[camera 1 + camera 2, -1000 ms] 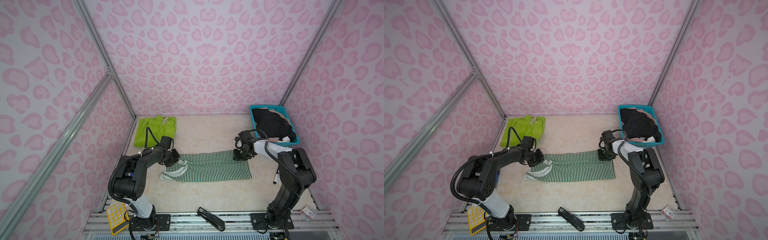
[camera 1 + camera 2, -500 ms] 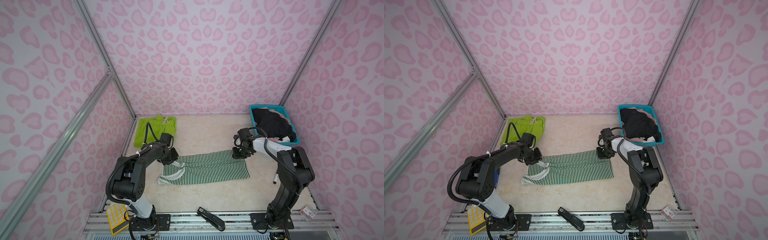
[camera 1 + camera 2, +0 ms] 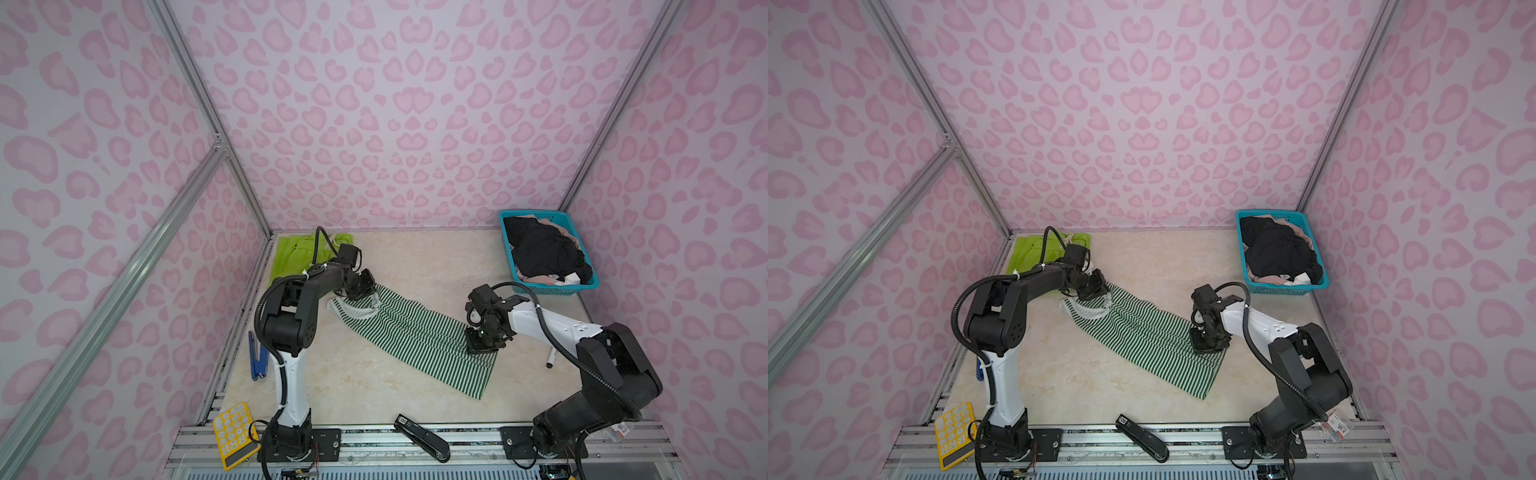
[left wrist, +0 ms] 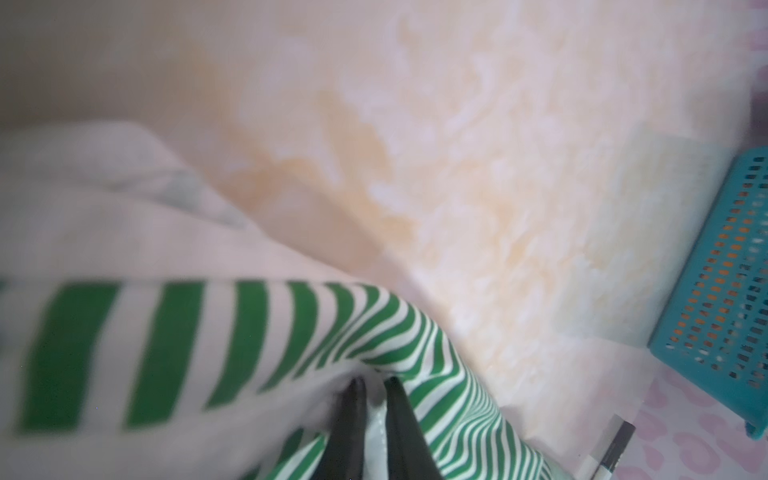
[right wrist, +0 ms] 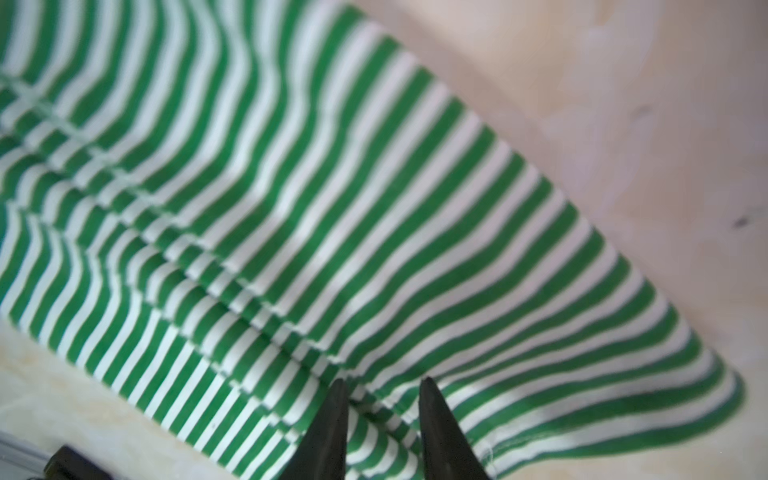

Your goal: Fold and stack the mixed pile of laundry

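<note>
The green-and-white striped top (image 3: 411,336) (image 3: 1142,336) lies flat and diagonal on the table in both top views, neck end at the back left and hem at the front right. My left gripper (image 3: 365,287) (image 4: 375,384) is shut on the top's neck end, with white fabric pinched between its fingertips. My right gripper (image 3: 482,347) (image 5: 384,384) is part open on bunched striped cloth at the hem's edge. The lime-green shorts (image 3: 291,253) lie flat at the back left corner. Black clothes (image 3: 544,249) and beige-pink clothes (image 3: 540,280) fill the basket.
The teal lattice basket (image 3: 555,289) stands at the back right by the wall. A pen (image 3: 552,358) lies near my right arm. A blue tool (image 3: 257,357) lies along the left edge. A yellow calculator (image 3: 232,434) and a black stapler (image 3: 422,436) rest on the front rail.
The striped top has swung from lying crosswise to lying diagonally. My right gripper has pulled the hem toward the front, and my left gripper has carried the neck end slightly back.
</note>
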Robot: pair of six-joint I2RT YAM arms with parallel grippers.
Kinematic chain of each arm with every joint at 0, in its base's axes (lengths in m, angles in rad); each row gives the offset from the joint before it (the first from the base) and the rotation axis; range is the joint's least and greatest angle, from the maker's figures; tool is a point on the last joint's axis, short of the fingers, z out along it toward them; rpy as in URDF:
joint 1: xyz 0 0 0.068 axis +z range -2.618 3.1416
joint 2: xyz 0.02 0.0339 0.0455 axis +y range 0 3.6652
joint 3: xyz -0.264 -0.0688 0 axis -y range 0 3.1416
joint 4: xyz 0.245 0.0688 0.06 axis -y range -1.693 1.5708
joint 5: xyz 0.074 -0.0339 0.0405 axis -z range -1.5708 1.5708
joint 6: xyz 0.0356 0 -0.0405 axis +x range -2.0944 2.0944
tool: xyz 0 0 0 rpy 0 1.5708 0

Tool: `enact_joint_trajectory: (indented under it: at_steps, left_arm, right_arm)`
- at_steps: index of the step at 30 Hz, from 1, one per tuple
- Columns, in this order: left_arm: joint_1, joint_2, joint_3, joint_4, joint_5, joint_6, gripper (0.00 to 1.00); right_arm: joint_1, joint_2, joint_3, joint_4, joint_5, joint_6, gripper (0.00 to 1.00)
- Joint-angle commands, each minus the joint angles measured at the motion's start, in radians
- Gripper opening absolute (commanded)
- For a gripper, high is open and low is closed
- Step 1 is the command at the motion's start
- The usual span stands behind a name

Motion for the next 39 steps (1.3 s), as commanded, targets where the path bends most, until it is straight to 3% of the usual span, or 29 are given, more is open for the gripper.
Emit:
enact_joint_trajectory:
  at_steps: [1,6,10,12,16,20,25,32,39]
  left_arm:
    - [-0.036,0.108,0.155,-0.162,0.006,0.042,0.18]
    - [-0.11,0.181,0.413,-0.221,0.01,0.067,0.29]
    - [-0.12,0.101,0.413,-0.152,-0.023,0.026,0.35]
    - [-0.119,0.02,0.365,-0.13,-0.069,0.019,0.41]
    - [-0.104,-0.154,0.239,-0.165,-0.17,0.028,0.44]
    - [-0.055,-0.35,0.008,-0.175,-0.233,-0.02,0.44]
    - [-0.021,-0.57,-0.275,-0.177,-0.272,-0.026,0.46]
    - [-0.023,-0.739,-0.45,-0.249,-0.299,0.006,0.52]
    - [-0.033,-0.775,-0.513,-0.235,-0.258,0.04,0.52]
  right_arm:
    - [0.018,-0.025,0.083,-0.117,0.012,-0.071,0.32]
    - [0.016,0.014,0.274,-0.061,-0.01,-0.198,0.35]
    - [0.013,0.178,0.402,0.1,-0.088,-0.213,0.35]
    - [0.018,0.295,0.495,0.136,-0.117,-0.21,0.35]
    - [0.025,0.486,0.658,0.171,-0.16,-0.2,0.36]
    - [0.041,0.634,0.768,0.187,-0.201,-0.167,0.35]
    - [0.041,0.776,0.867,0.135,-0.166,-0.12,0.31]
    - [-0.042,0.804,0.848,0.103,-0.003,-0.027,0.29]
    - [-0.178,0.689,0.699,0.137,0.175,0.041,0.3]
